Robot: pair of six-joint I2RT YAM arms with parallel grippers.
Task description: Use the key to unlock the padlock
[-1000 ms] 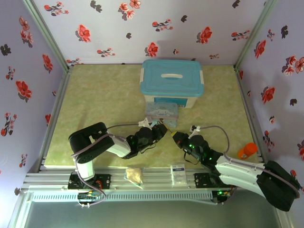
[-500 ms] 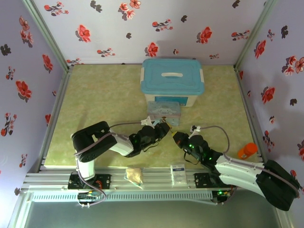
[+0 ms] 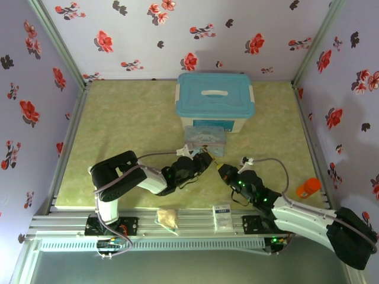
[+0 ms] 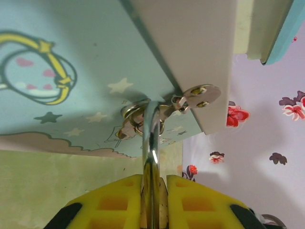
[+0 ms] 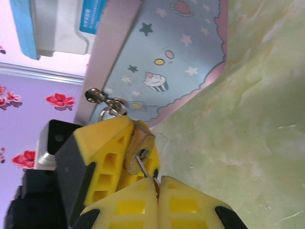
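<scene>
The brass padlock [image 5: 139, 143] hangs by its silvery shackle [image 4: 151, 152] from the hasp of the cartoon tin [image 4: 71, 62]. My left gripper [image 4: 153, 180] is shut on the padlock body, yellow fingers [image 5: 107, 148] on either side of it. The thin dark key [image 5: 144, 168] is pinched in my right gripper [image 5: 158, 180], which is shut. Its tip sits in the keyhole on the padlock's bottom face. From above, the left gripper [image 3: 203, 160] and the right gripper [image 3: 221, 170] meet just in front of the tin [image 3: 204, 139].
A white box with a blue lid [image 3: 214, 99] stands right behind the tin. An orange object [image 3: 308, 188] lies at the right edge. A beige packet [image 3: 168, 218] and a white packet [image 3: 222, 216] rest on the front rail. Flowered walls close three sides.
My left gripper has shifted slightly right with the padlock. The right arm has swung a little, its gripper edging slightly right, away from the padlock.
</scene>
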